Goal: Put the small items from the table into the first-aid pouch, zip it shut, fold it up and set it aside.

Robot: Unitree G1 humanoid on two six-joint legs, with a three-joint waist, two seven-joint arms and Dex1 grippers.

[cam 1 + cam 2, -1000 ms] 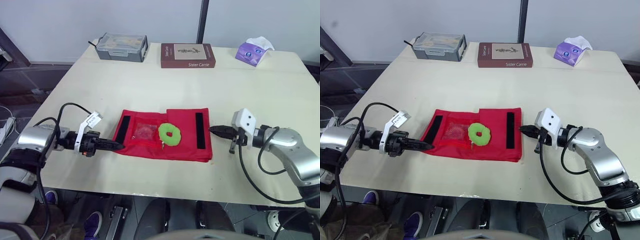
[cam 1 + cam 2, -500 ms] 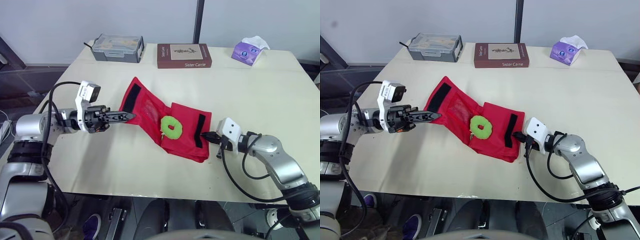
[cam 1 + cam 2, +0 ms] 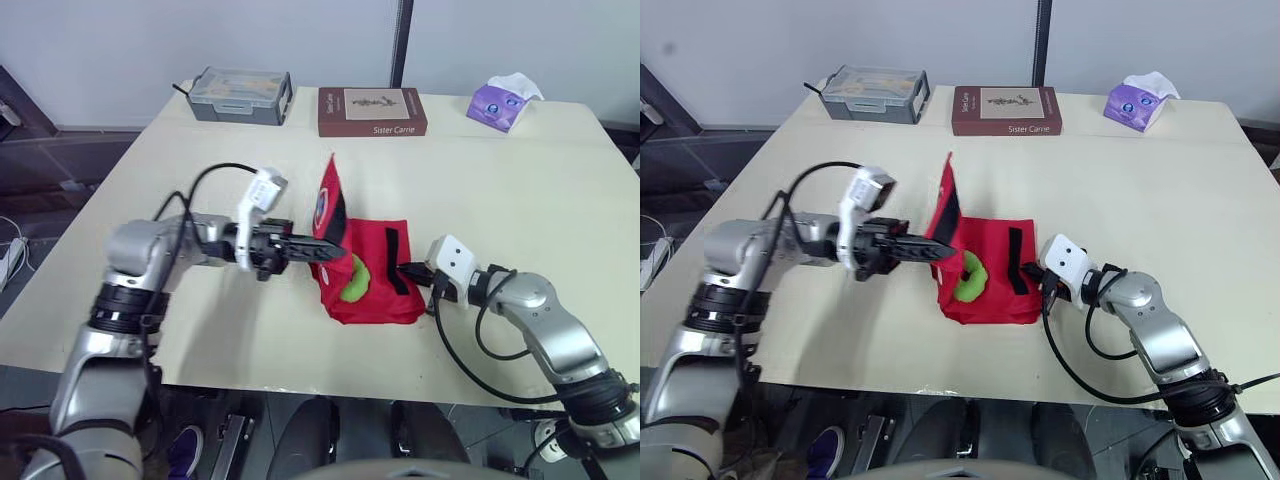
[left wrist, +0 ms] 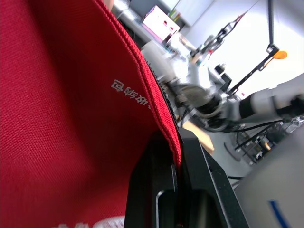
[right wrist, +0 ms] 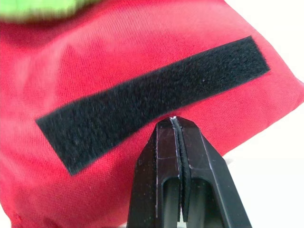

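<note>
Pinches pouch (image 3: 372, 290) by its left flap (image 3: 328, 200) in left gripper (image 3: 328, 246): flat a second ago, now upright mid-table. Pins right edge with right gripper (image 3: 408, 268), pressed together. Looks half folded; next, lay flap rightward.

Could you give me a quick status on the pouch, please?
Left tool shut on pouch flap, flap upright. Right tool shut, tips at velcro strip. Green ring sits on pouch, maybe in fold's way.

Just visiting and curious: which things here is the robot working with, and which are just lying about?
In the job:
red pouch
green ring
left gripper, clamped on the pouch's flap
right gripper, shut

Lying about:
grey box
book
tissue pack
</note>
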